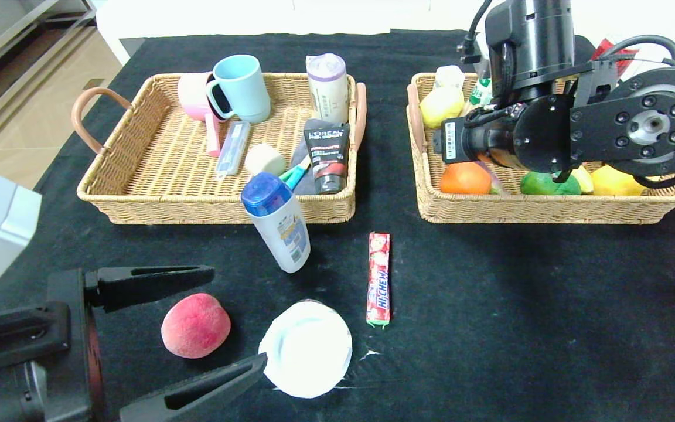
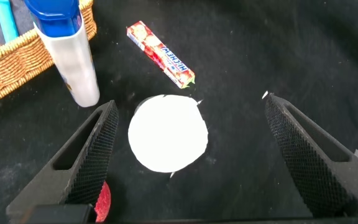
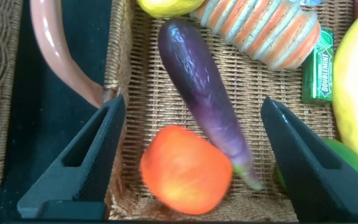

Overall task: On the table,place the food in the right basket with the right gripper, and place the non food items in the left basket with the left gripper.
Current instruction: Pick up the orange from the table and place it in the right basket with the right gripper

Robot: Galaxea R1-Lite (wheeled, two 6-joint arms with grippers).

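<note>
Right wrist view shows our right gripper (image 3: 191, 162) wide, empty; orange (image 3: 186, 169) and eggplant (image 3: 205, 106) lie basketed between its jaws. Left gripper (image 2: 191, 155) gapes around the dish (image 2: 168, 132); bottle (image 1: 279, 221), peach (image 1: 195, 325), candy (image 1: 379, 278) remain outside them.

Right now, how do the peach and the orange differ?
The peach lies loose on the black table, by the left gripper; the orange sits inside the right basket, against the eggplant. The peach is red-pink and matte; the orange is bright orange and smoother. The right gripper hangs open over the orange; the open left gripper is aimed at the dish, not the peach. Both are round fruit.
</note>
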